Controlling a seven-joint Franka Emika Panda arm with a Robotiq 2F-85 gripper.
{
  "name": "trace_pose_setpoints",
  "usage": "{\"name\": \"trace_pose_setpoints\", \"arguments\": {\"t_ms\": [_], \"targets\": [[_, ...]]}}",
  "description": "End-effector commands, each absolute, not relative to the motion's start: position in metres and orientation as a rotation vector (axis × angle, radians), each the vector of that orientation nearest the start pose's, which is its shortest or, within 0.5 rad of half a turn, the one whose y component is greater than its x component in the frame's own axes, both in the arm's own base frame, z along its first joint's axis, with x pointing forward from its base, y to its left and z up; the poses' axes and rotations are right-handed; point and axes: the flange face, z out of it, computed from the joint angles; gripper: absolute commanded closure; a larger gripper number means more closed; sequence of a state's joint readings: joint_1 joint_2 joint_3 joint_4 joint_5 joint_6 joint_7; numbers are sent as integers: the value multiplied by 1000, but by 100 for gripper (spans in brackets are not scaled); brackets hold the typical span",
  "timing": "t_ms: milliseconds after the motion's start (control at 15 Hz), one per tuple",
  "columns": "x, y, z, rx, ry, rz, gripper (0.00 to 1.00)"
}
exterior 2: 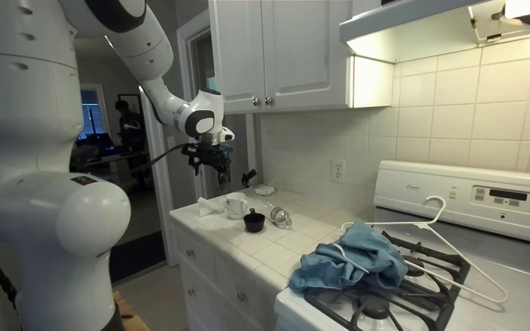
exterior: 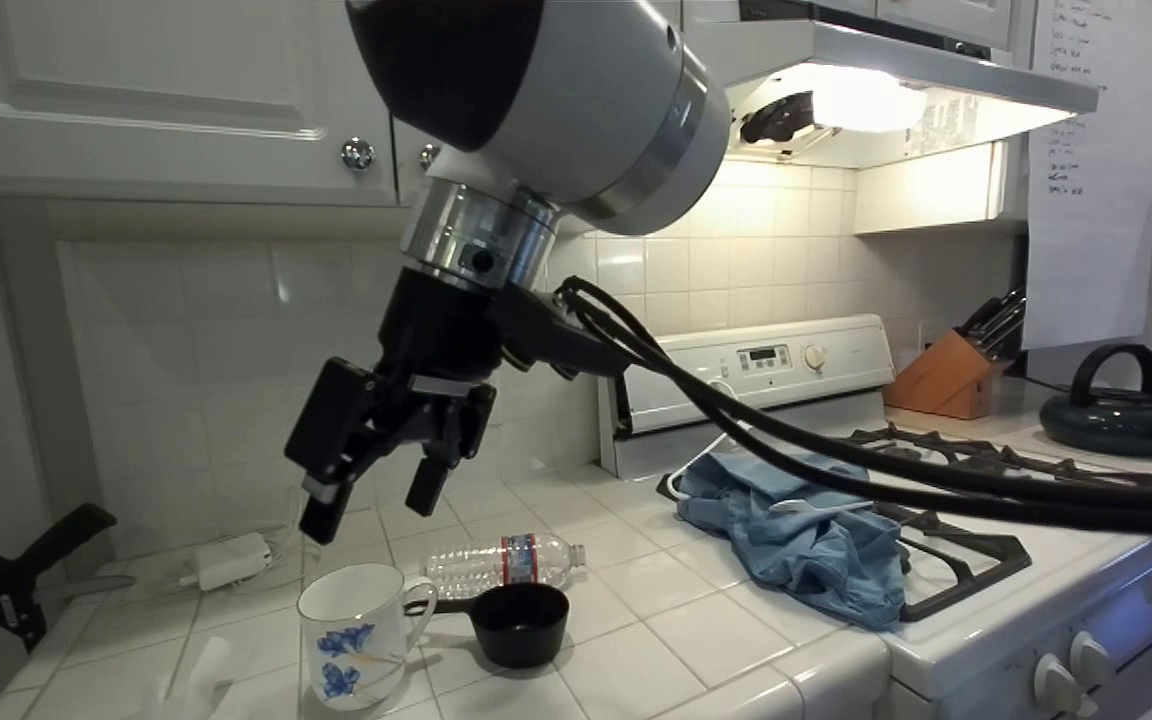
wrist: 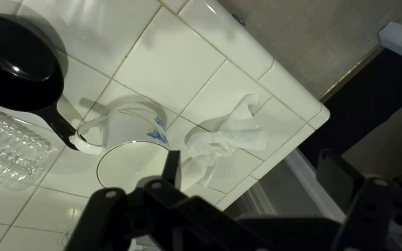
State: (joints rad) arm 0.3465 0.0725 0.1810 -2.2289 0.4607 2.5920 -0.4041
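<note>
One white mug (wrist: 133,136) with blue flowers stands upright on the tiled table (wrist: 173,55), and near it lies one crumpled white paper (wrist: 222,143); these two are nearest the jaws. The jaws hang above, spread wide and pinching nothing.

To my eye the mug is probably ceramic: stiff, slick, fairly light and easily chipped. Its wall at the rim, or its handle, pointing between nine and ten o'clock in the wrist view, seems the sensible hold. The paper should be limp and almost weightless, best pinched at a raised fold.

With the mug as the clock's centre in that view, the paper sits at three o'clock, one black long-handled cup (wrist: 19,66) at ten, and one clear bottle (wrist: 9,150), on its side, at nine. The cup's handle ends right by the mug's handle; whether they touch, I can't tell.

In an exterior view I also count one blue cloth (exterior 2: 375,253) and at least one white hanger (exterior 2: 423,225) on the stove (exterior 2: 518,266).
</note>
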Motion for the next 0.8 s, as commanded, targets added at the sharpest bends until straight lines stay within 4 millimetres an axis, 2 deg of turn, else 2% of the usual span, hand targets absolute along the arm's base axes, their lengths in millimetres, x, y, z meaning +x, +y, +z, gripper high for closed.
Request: {"name": "trace_pose_setpoints", "arguments": {"t_ms": [0, 200, 400, 733], "targets": [[516, 290, 335, -2663, -795, -329, 0], [544, 307, 300, -2657, -851, -287, 0], [575, 332, 276, -2632, -935, -280, 0], [606, 380, 263, -2572, -1132, -286, 0]]}}
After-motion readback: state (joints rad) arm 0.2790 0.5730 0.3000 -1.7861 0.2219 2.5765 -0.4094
